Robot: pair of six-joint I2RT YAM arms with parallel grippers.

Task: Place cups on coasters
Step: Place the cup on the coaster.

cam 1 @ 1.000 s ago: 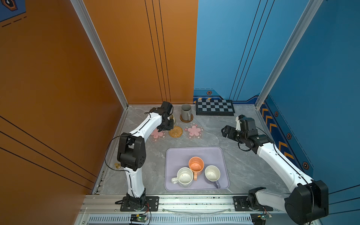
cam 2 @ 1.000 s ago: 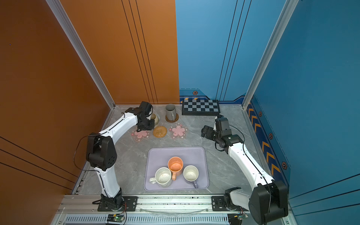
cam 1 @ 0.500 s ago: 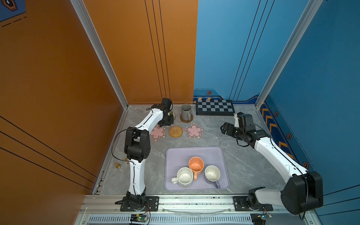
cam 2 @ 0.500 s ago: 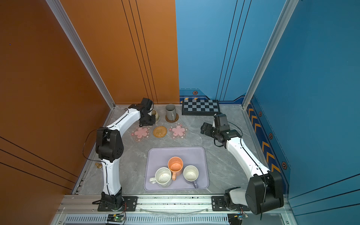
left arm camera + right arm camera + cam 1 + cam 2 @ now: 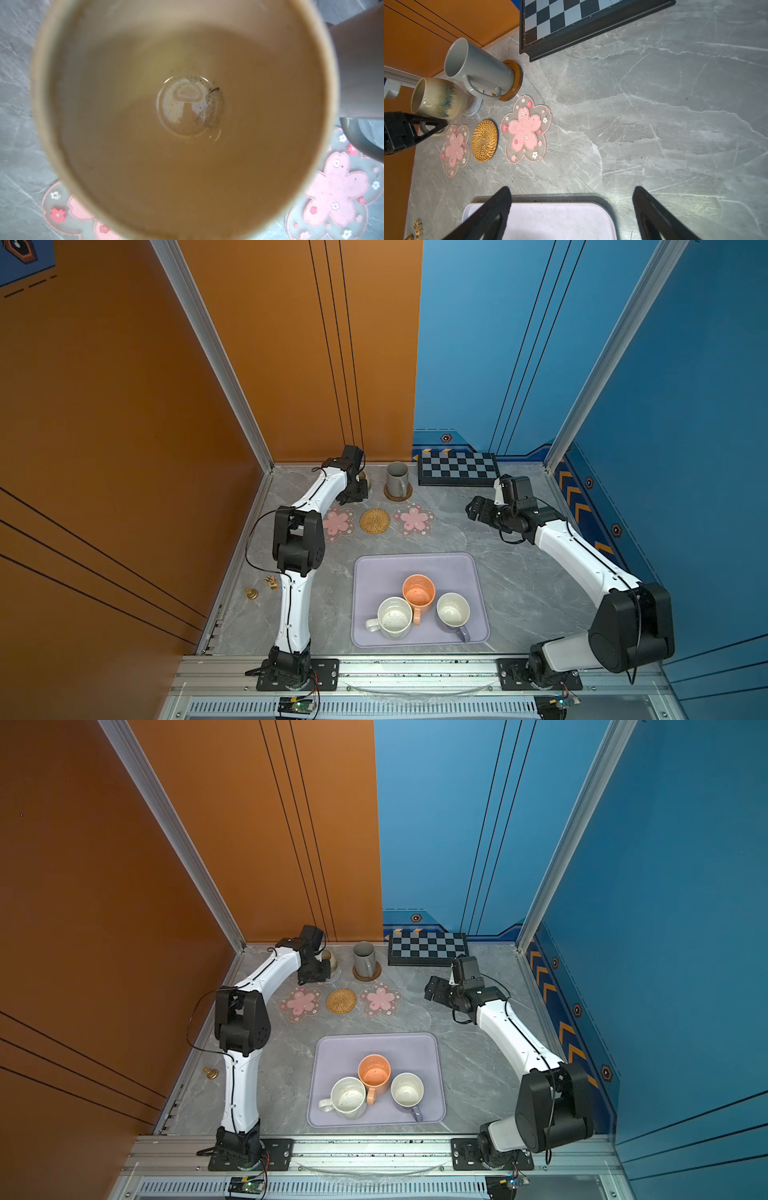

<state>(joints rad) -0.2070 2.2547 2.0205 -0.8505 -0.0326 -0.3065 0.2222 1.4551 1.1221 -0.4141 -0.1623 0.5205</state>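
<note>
The left gripper has its jaws closed on the beige mug by its handle. The mug stands upright over the grey spiral coaster, at the far left corner of the surface. The right gripper hovers near the lavender tray with jaws wide apart and empty, well apart from that mug.

Beige mug, grey spiral coaster
</note>
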